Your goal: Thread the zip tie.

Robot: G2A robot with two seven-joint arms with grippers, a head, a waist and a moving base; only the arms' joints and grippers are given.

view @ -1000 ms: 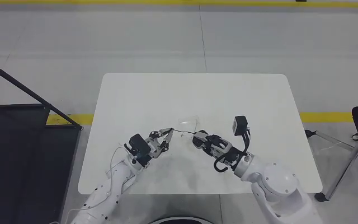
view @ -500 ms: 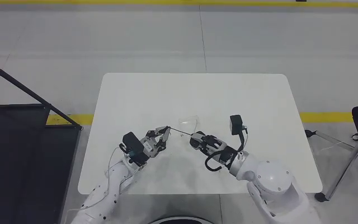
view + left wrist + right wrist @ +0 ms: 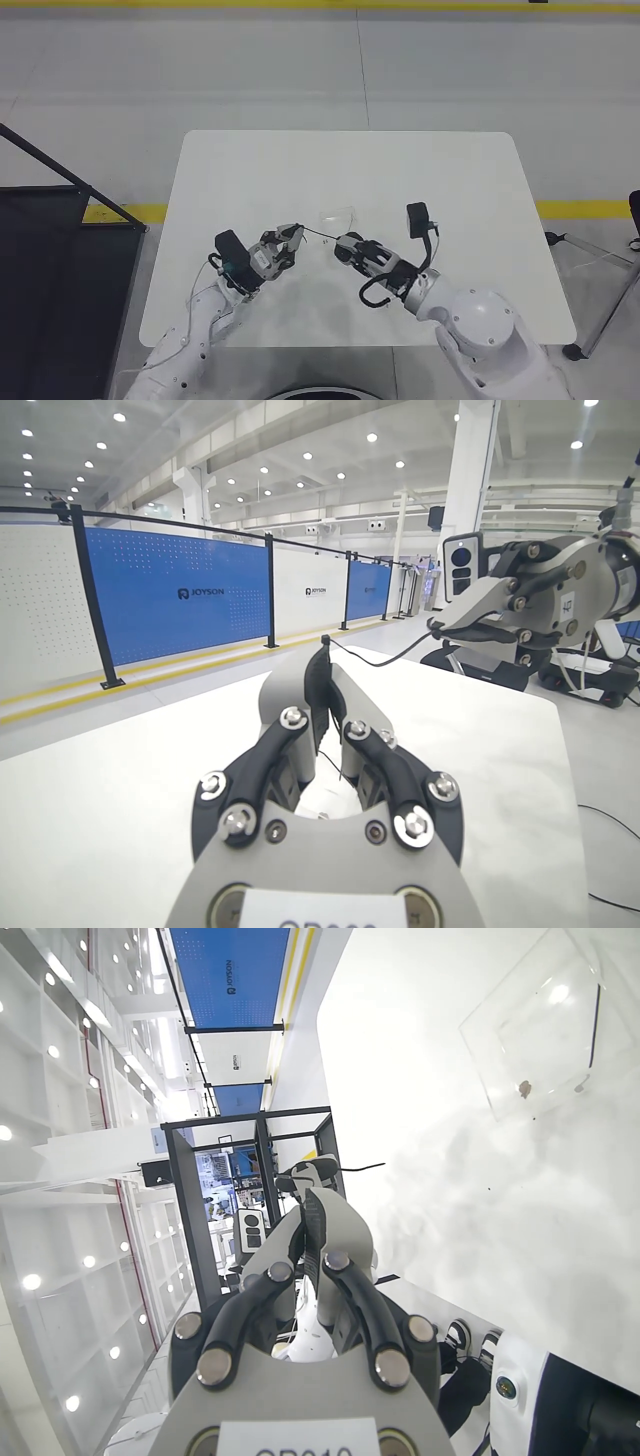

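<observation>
Top view: tray, seemingly, beyond tie

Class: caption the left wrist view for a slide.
Left gripper and right gripper, both shut, hold a black zip tie strung between them.

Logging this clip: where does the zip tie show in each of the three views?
Top view: zip tie, a thin black line between left gripper and right gripper, near the clear tray.
Left wrist view: centre, arcing from the near gripper across to the far one.
Right wrist view: short black strand at centre, against the white table.
Shared landmark: that table.
</observation>
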